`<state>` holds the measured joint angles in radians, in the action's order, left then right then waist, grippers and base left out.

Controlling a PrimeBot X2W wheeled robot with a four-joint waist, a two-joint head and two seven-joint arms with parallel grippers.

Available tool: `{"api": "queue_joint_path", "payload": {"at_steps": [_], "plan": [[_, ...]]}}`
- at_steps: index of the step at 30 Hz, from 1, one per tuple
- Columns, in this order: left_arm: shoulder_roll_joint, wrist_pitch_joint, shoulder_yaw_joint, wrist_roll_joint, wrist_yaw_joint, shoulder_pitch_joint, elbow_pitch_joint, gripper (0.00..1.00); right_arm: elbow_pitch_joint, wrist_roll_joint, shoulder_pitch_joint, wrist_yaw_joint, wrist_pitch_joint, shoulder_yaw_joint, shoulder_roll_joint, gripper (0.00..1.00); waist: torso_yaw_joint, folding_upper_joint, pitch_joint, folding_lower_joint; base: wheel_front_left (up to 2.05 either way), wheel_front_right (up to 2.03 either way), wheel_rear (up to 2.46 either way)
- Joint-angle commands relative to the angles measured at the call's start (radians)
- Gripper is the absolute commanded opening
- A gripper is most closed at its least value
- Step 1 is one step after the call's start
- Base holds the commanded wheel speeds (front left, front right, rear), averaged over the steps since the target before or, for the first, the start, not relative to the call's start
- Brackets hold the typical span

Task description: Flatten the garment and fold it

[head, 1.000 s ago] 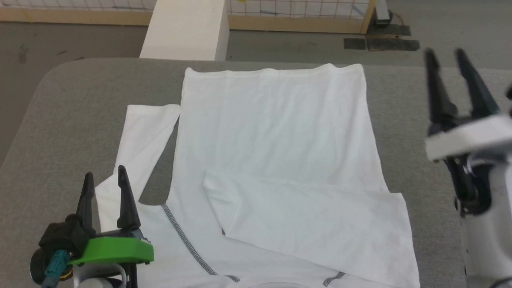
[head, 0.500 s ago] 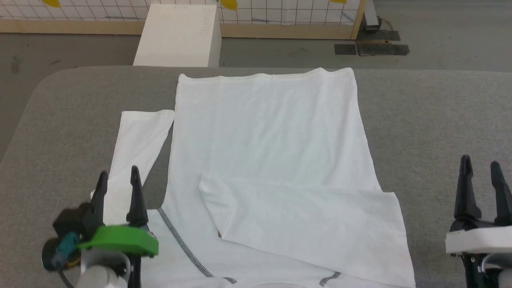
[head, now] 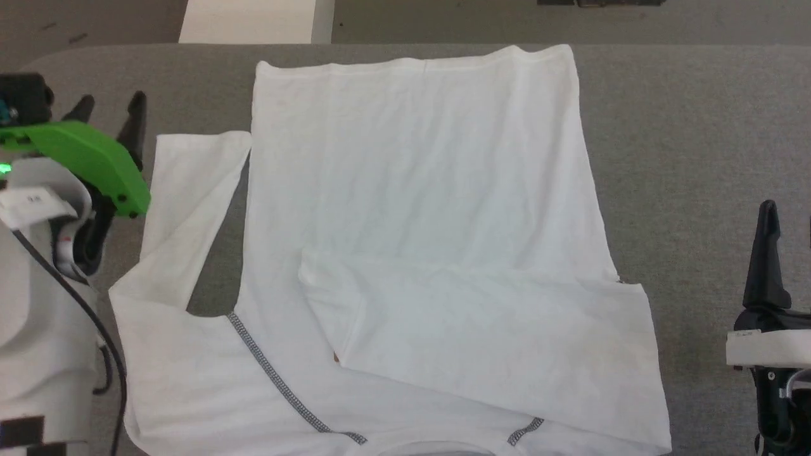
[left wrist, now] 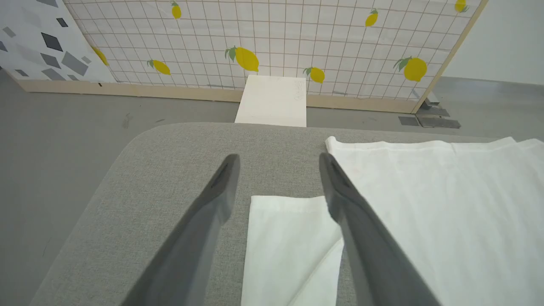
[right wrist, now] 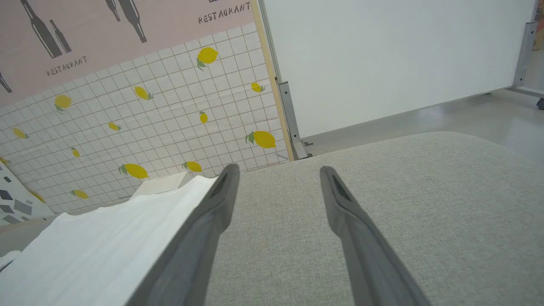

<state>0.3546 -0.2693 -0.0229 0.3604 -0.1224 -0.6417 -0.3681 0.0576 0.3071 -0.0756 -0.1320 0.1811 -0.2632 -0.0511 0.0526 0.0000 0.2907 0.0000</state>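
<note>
The garment (head: 418, 190), a white T-shirt with grey stitched shoulder seams, lies spread on the grey table (head: 684, 126), collar toward me. One sleeve is folded across the body; the other sleeve (head: 190, 190) sticks out to the left. My left gripper (head: 108, 107) stands open just left of that sleeve's hem, holding nothing. In the left wrist view the sleeve hem (left wrist: 289, 221) appears between the open left gripper's fingers. My right gripper (head: 789, 253) is open at the right edge, apart from the garment (right wrist: 106, 238). The right gripper (right wrist: 278, 174) hangs over bare table.
A white rigid box (head: 253, 22) stands on the floor behind the table's far edge, seen too as the box (left wrist: 272, 102). A lemon-print tiled panel (left wrist: 297, 42) lines the back. Bare grey table (right wrist: 425, 221) stretches right of the shirt.
The head camera has tilted down. My left gripper moved from the shoulder area forward and left to beside the sleeve hem. My right gripper dropped from high on the right to the near right.
</note>
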Motion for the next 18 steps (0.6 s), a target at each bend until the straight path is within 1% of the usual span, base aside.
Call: {"api": "queue_joint_path", "payload": {"at_steps": [1,4,6,10,18], "plan": [[0.022,-0.054,0.012,0.016,-0.005,-0.042,-0.018,1.0,0.011,-0.003,-0.021,0.001,-0.004,-0.001,0.001,1.0,-0.028,0.0,0.095,0.0,0.0,0.0,0.0],[0.068,-0.174,0.035,0.046,-0.006,-0.12,-0.048,1.0,0.023,0.005,-0.037,0.001,-0.006,0.002,0.001,1.0,-0.039,0.0,0.149,0.0,0.0,0.0,0.0],[0.082,-0.24,0.047,0.064,-0.007,-0.149,-0.068,1.0,0.021,0.008,-0.046,0.001,-0.004,0.002,0.001,1.0,-0.042,0.0,0.176,0.0,0.0,0.0,0.0],[0.116,-0.329,0.069,0.058,-0.002,-0.169,-0.098,1.0,0.019,0.011,-0.067,0.001,0.005,0.004,0.001,1.0,-0.053,0.0,0.217,0.0,0.0,0.0,0.0],[0.159,-0.37,0.062,0.044,0.037,-0.136,-0.139,1.0,0.037,0.001,-0.082,0.001,0.007,0.008,0.001,1.0,-0.059,0.0,0.253,0.0,0.0,0.0,0.0]]}}
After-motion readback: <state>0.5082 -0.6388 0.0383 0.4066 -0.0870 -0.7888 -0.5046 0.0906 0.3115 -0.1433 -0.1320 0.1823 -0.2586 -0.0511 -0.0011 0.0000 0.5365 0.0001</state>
